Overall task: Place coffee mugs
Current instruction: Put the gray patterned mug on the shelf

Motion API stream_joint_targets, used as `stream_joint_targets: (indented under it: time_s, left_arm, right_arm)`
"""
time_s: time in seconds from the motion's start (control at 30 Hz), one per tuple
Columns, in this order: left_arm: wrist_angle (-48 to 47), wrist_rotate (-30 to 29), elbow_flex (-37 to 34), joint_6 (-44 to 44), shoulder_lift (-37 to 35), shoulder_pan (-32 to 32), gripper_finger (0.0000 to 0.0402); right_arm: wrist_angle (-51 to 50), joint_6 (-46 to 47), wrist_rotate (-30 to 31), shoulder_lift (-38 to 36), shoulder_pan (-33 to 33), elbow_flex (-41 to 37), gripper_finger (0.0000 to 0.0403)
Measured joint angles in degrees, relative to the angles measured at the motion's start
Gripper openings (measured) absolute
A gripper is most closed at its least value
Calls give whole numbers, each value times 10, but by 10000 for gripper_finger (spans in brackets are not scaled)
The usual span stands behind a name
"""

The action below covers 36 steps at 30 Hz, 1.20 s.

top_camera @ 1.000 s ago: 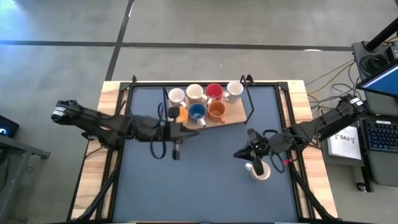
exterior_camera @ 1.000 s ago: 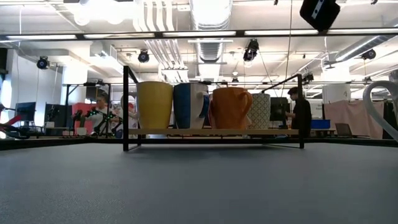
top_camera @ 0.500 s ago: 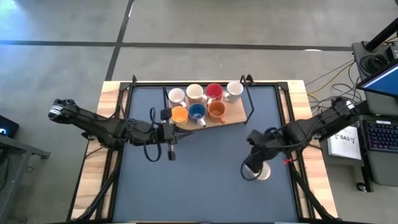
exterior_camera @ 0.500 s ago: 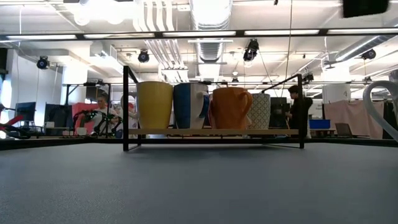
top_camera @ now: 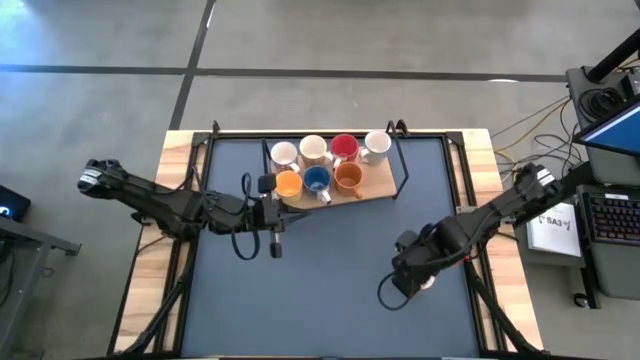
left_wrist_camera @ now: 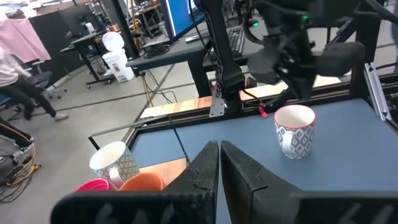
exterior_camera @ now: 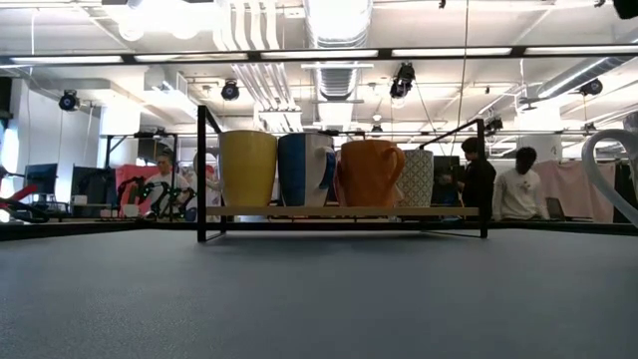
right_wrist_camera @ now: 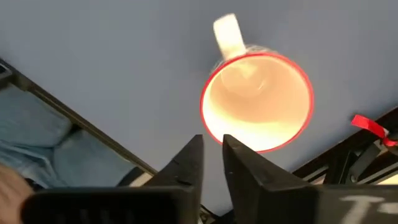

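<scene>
Seven mugs stand on a wooden tray (top_camera: 380, 185) at the table's far middle: three white ones, a red one (top_camera: 344, 147), two orange ones and a blue one (top_camera: 317, 181). The low view shows the front row (exterior_camera: 304, 169). An eighth, patterned white mug (left_wrist_camera: 293, 127) stands upright on the mat toward the near right. It is mostly hidden under my right gripper (top_camera: 405, 275) in the high view. That gripper (right_wrist_camera: 211, 149) hovers above the mug's red-lit rim (right_wrist_camera: 256, 102), shut to a narrow slit. My left gripper (left_wrist_camera: 219, 162) is shut, just left of the tray.
A black wire frame (exterior_camera: 202, 175) borders the tray, with posts at its corners. The dark mat (top_camera: 330, 290) stretches bare between the tray and the near edge. Wooden strips (top_camera: 150, 270) flank the mat. People and desks show in the room beyond the table.
My left gripper shifted only slightly left beside the left orange mug, then kept still. My right arm swung toward the near edge and came down a little. It now covers the lone white mug from above.
</scene>
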Motion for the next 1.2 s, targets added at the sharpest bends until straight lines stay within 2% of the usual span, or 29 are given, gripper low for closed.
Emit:
stream_joint_targets:
  time_s: [0.27,0.43,0.73,1.0,1.2]
  left_arm:
    - [-1,0,0,0,0,0,0]
    - [0,0,0,0,0,0,0]
    - [0,0,0,0,0,0,0]
    - [0,0,0,0,0,0,0]
    - [0,0,0,0,0,0,0]
  right_arm:
    - [15,-9,3,60,29,1,131]
    - [16,-82,5,92,40,1,144]
    - [22,-152,5,136,48,1,104]
    - [25,-170,11,140,49,1,17]
    - [24,-178,28,130,49,6,12]
